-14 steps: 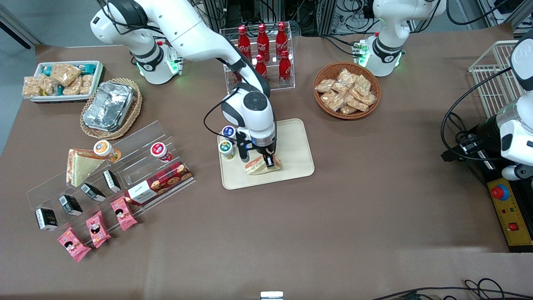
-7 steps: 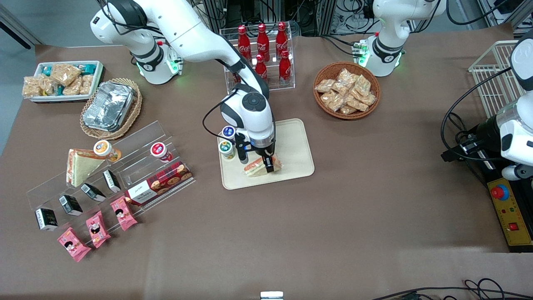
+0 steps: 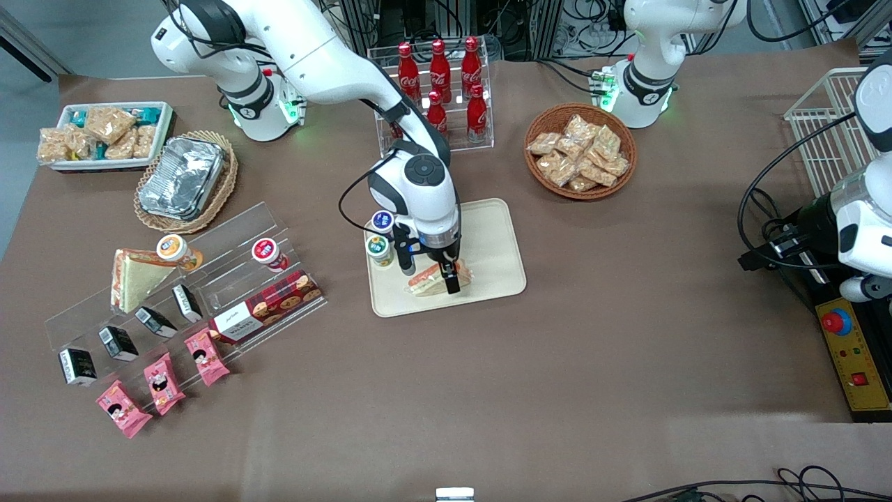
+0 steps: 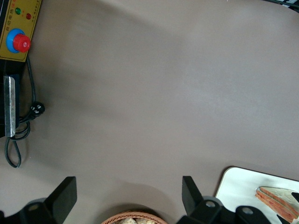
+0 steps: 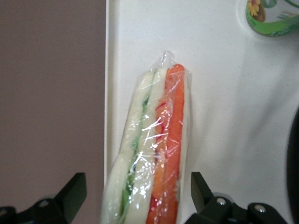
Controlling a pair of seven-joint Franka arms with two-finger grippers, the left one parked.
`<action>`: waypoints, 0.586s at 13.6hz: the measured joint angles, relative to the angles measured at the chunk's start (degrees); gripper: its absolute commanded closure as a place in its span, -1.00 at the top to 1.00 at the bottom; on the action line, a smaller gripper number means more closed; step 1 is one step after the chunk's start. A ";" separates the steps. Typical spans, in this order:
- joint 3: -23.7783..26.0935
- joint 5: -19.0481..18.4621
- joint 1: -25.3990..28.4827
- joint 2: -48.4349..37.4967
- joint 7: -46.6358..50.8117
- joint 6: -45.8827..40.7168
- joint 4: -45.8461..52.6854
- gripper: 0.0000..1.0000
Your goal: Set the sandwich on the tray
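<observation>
The sandwich (image 3: 425, 282), a clear-wrapped wedge with orange-red and green layers, lies on the cream-beige tray (image 3: 491, 240), close to the tray's edge nearest the front camera. My gripper (image 3: 435, 273) hangs straight above it, open, one finger on each side of the wedge. In the right wrist view the sandwich (image 5: 154, 149) rests on the tray (image 5: 219, 93) along its rim, and the gripper (image 5: 137, 185) straddles it with a gap at each finger. The left wrist view catches a corner of the tray (image 4: 238, 182) and the sandwich (image 4: 275, 200).
Two small yogurt cups (image 3: 380, 247) (image 3: 382, 220) stand on the tray beside the gripper; the green one (image 5: 273, 16) shows in the right wrist view. A cola bottle rack (image 3: 439, 77) and a snack basket (image 3: 580, 150) stand farther from the camera. An acrylic stand holds a larger sandwich (image 3: 136, 275).
The gripper's fingers have spread apart and let go of the sandwich, which now lies flat on the tray. The arm has barely shifted.
</observation>
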 measured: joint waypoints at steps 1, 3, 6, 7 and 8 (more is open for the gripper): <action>-0.04 -0.01 -0.22 -0.08 0.00 -0.01 0.08 0.98; -0.07 -0.01 -0.81 -0.52 0.00 -0.19 0.28 0.98; -0.06 -0.01 -1.23 -2.00 -0.08 -4.85 1.55 0.98; 0.01 -0.01 -1.20 -2.73 -0.35 -7.80 2.40 0.98; 0.19 -0.01 -1.12 -3.70 -1.09 -11.22 3.14 0.98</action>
